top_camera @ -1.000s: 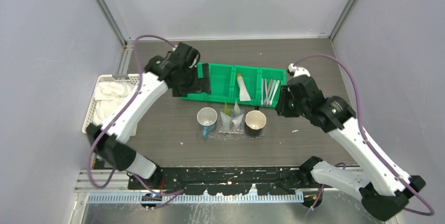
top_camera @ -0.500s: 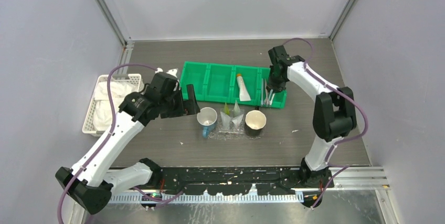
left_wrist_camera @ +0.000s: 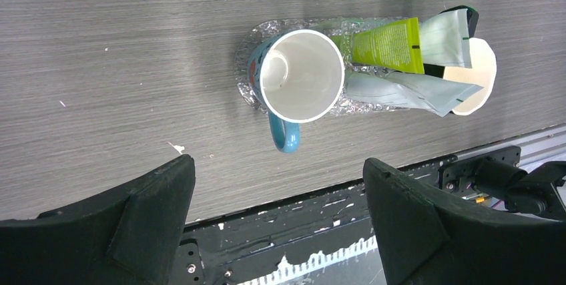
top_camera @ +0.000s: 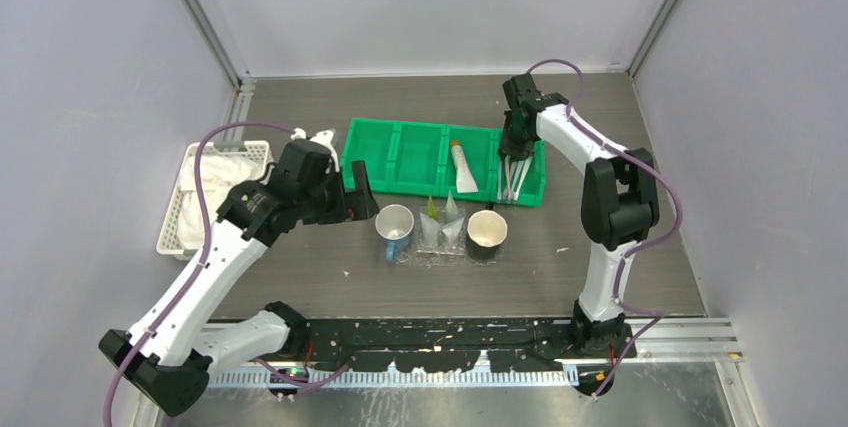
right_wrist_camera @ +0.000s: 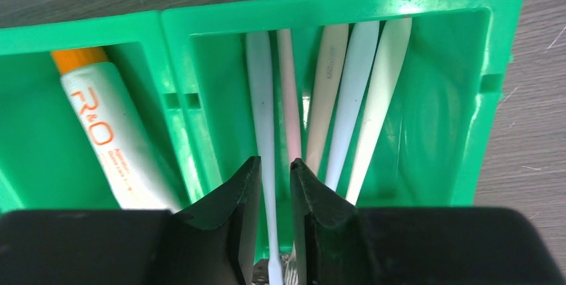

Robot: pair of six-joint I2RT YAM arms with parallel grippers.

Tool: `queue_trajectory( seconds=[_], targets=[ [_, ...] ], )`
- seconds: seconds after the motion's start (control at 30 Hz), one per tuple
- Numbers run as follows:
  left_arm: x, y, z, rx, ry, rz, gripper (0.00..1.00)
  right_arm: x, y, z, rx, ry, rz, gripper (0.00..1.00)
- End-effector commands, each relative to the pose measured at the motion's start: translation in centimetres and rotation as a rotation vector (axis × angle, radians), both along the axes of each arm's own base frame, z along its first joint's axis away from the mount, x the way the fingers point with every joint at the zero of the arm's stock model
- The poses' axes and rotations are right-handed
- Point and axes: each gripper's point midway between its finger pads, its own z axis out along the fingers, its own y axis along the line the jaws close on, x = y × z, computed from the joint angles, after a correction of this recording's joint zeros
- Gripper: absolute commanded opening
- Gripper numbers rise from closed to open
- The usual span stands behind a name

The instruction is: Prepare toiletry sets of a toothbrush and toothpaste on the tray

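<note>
Top external: stretched far forward on the right, wrist tipped down into the end compartment of the green bin point(top_camera: 415, 157). Straddles one pale blue toothbrush point(right_wrist_camera: 265, 131) with narrowed right jaws; cannot tell whether clamped. Bent low on the left, hovers over the counter point(left_wrist_camera: 100, 65), left jaws released wide, near the blue mug point(top_camera: 394, 226). Keeps loose tubes in the clear plastic, between blue mug and dark mug point(top_camera: 486, 234).
</note>
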Motion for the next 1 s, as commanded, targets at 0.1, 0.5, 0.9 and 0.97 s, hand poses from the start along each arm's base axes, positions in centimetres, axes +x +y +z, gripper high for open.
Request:
queue_trajectory(
  seconds=[0.1,0.5,0.9,0.97],
  targets=[
    [1.2,-0.8,1.3,-0.027,-0.041,-0.009,0.95,0.0,-0.1,-2.0,-0.012,0.025,0.016,0.3],
    [1.9,-2.1,0.9,-0.055,-0.018,-0.025,0.94,-1.5,0.1,-4.1,0.01,0.072,0.02,0.31],
    [1.9,-1.9,0.2,-0.045,-0.014,-0.023,0.94,-1.0,-0.1,1.6,0.016,-0.024,0.026,0.18],
    [1.9,-1.9,0.1,-0.043,-0.015,-0.024,0.94,-0.9,-0.4,3.5,0.009,-0.055,0.026,0.18]
  ],
)
